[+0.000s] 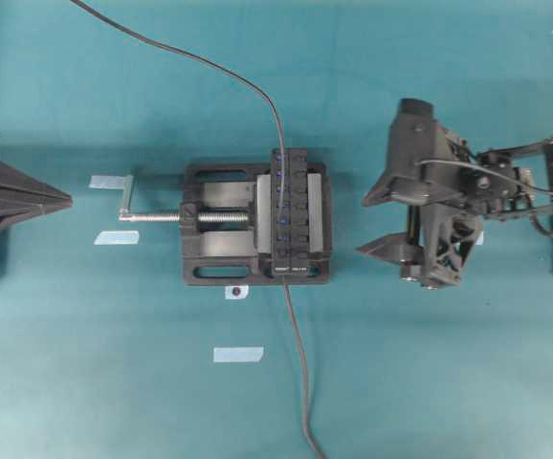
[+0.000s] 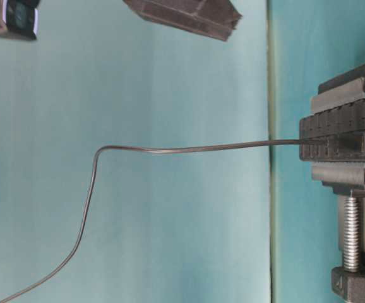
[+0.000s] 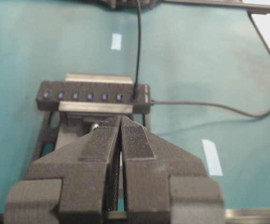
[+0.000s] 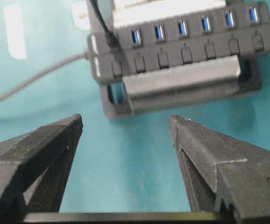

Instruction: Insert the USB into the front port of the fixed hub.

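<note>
USB [image 4: 108,38] seated in hub [image 4: 181,46], beyond open right pincer [image 4: 125,128].

The black, ribbed-fingered right gripper [image 1: 376,226] is hovering with its jaws standing wide apart. The black left gripper [image 3: 120,122] is resting at the far left, its jaws pressed together and holding nothing.

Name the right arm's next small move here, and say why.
Probably pull the right pincer back toward its own side. The USB plug already sits in the end port of the hub, and the pincer stands open and empty, apart from the vise. Full seating cannot be judged.
</note>
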You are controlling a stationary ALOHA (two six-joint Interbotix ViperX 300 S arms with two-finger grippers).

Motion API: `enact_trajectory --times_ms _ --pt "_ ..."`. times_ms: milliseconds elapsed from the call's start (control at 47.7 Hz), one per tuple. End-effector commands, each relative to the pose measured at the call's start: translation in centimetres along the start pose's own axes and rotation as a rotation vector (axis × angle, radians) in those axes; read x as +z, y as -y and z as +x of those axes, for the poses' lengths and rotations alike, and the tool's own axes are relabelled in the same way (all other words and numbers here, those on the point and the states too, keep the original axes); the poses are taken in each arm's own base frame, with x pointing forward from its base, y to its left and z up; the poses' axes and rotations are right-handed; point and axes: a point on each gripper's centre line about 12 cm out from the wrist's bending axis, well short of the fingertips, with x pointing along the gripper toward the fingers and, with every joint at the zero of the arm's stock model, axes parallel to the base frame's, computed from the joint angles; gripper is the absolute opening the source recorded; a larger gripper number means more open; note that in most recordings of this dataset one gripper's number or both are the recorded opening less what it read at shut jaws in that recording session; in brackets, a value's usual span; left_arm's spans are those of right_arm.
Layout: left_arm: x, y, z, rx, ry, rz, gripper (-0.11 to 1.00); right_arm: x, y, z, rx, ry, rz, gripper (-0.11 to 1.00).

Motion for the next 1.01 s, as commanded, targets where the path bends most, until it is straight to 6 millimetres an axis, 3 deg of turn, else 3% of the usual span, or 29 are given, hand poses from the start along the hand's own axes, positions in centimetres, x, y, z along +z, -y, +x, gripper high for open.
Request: enact_trajectory --times_ms 0,985 --pt "0.6 0.0 0.1 0.002 0.017 0.000 0.00 0.7 -0.2 -0.6 0.019 0.070 0.014 0.78" --pt "0.4 0.0 0.1 0.001 0.012 -0.002 0.00 -0.9 -0.2 0.1 0.034 0.079 0.016 0.78"
